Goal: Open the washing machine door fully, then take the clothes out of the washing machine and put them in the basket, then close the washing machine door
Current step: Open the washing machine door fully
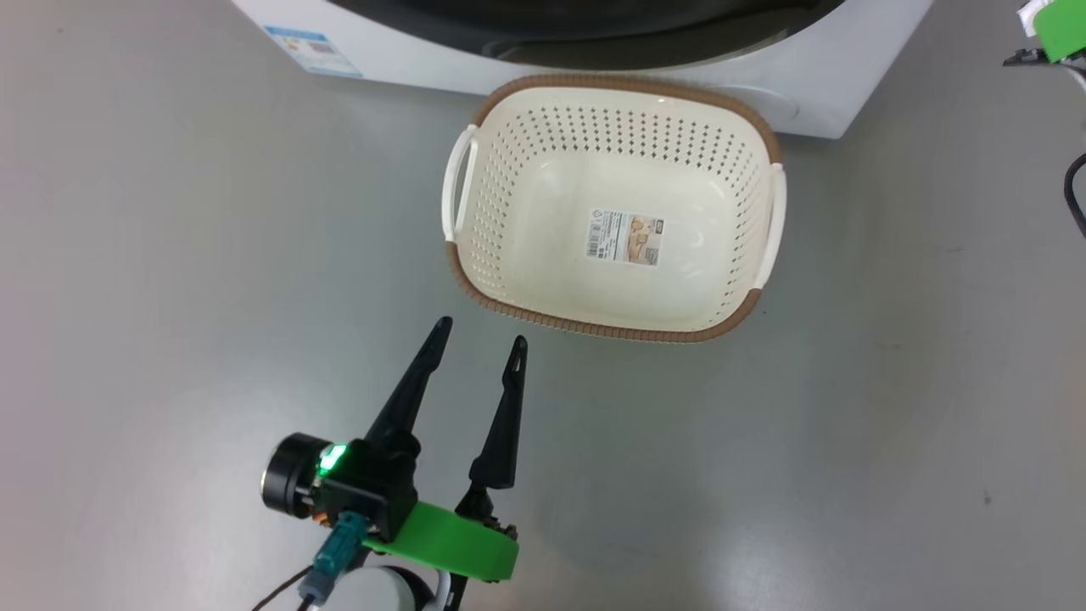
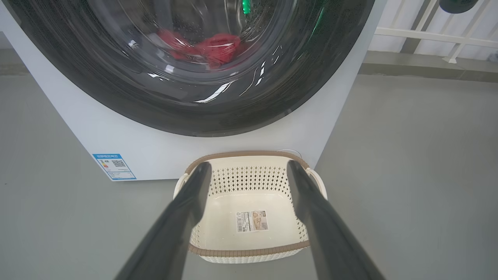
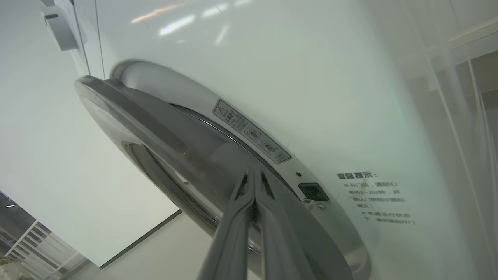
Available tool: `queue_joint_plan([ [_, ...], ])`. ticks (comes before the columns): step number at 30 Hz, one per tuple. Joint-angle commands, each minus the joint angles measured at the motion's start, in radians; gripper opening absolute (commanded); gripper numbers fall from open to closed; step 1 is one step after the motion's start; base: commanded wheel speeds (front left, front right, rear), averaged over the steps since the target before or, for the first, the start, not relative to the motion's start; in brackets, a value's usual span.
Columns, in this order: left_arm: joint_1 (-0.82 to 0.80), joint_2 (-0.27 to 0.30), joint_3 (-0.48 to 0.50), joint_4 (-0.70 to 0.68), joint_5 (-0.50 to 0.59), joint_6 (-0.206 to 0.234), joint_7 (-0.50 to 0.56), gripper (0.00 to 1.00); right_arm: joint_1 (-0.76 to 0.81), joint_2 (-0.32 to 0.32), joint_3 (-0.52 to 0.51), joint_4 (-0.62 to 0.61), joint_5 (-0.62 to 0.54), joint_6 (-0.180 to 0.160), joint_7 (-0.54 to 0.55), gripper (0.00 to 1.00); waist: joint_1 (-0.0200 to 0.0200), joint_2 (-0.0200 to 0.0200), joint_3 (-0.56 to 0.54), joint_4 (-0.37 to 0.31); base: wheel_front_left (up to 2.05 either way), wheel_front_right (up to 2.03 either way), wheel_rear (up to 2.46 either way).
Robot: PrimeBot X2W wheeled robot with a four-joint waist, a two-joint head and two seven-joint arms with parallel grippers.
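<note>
The left claw is hovering low over the grey floor, its two dark fingers standing wide apart, released and holding nothing. It is touching nothing either. In the left wrist view the left claw is pointing at the basket, whose near rim is showing between the spread fingers.

The right claw is clenched, its two fingers pressing together with nothing between them. Its tips are lying at the edge of the washing machine door, in the groove between the door rim and the white front of the washing machine. Whether they are touching the door cannot be told. Just beside the tips, a warning sticker and a small black socket are showing on the grey ring around the opening.

The basket is sitting on the floor just in front of the washing machine, upright, with a paper label lying on its bottom. The clothes are lying inside the drum, showing red through the glass of the door, which is covering the opening. Whether it is latched or slightly ajar cannot be told. A small blue label is sticking to the lower left corner of the machine's front.
</note>
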Motion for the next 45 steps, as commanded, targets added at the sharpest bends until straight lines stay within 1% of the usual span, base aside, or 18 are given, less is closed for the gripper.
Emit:
queue_joint_plan([
  [1, -0.015, 0.011, 0.021, -0.023, -0.013, 0.007, -0.009, 1.0, -0.013, -0.007, 0.009, -0.022, 0.048, 0.001, 0.033, 0.0, 0.0, 0.0, 0.028, 0.025, 0.0, 0.0, 0.0],
  [5, -0.026, 0.011, 0.013, -0.021, -0.024, 0.009, -0.009, 1.0, -0.044, -0.014, 0.004, -0.03, 0.162, 0.001, 0.127, 0.0, 0.0, 0.0, 0.047, 0.035, 0.0, 0.0, 0.0],
  [6, -0.026, 0.011, 0.013, -0.021, -0.024, 0.009, -0.009, 1.0, -0.044, -0.014, 0.004, -0.03, 0.162, 0.001, 0.127, 0.0, 0.0, 0.0, 0.047, 0.035, 0.0, 0.0, 0.0],
  [7, -0.03, 0.011, 0.01, -0.02, -0.028, 0.01, -0.009, 1.0, -0.057, -0.018, -0.008, -0.029, 0.203, 0.001, 0.17, 0.0, 0.0, 0.0, 0.053, 0.039, 0.0, 0.0, 0.0],
  [9, -0.033, 0.011, 0.005, -0.021, -0.031, 0.01, -0.009, 1.0, -0.068, -0.018, -0.027, -0.021, 0.237, 0.001, 0.201, 0.0, 0.0, 0.0, 0.058, 0.042, 0.0, 0.0, 0.0],
  [19, -0.042, 0.011, -0.011, -0.017, -0.048, 0.011, -0.009, 1.0, -0.086, -0.004, -0.081, 0.004, 0.315, 0.001, 0.388, 0.0, 0.0, 0.0, 0.064, 0.055, 0.0, 0.0, 0.0],
  [23, -0.044, 0.011, -0.013, -0.018, -0.058, 0.011, -0.009, 1.0, -0.081, 0.01, -0.099, 0.011, 0.323, 0.001, 0.446, 0.0, 0.0, 0.0, 0.058, 0.056, 0.0, 0.0, 0.0],
  [32, -0.033, 0.011, -0.01, -0.012, -0.061, 0.013, -0.009, 1.0, -0.025, 0.042, -0.123, 0.012, 0.304, 0.001, 0.53, 0.0, 0.0, 0.0, 0.016, 0.05, 0.0, 0.0, 0.0],
  [45, 0.003, 0.011, 0.012, -0.003, -0.043, 0.006, -0.009, 1.0, 0.112, 0.089, -0.127, -0.03, 0.267, 0.001, 0.607, 0.0, 0.0, 0.0, -0.069, 0.02, 0.0, 0.0, 0.0],
])
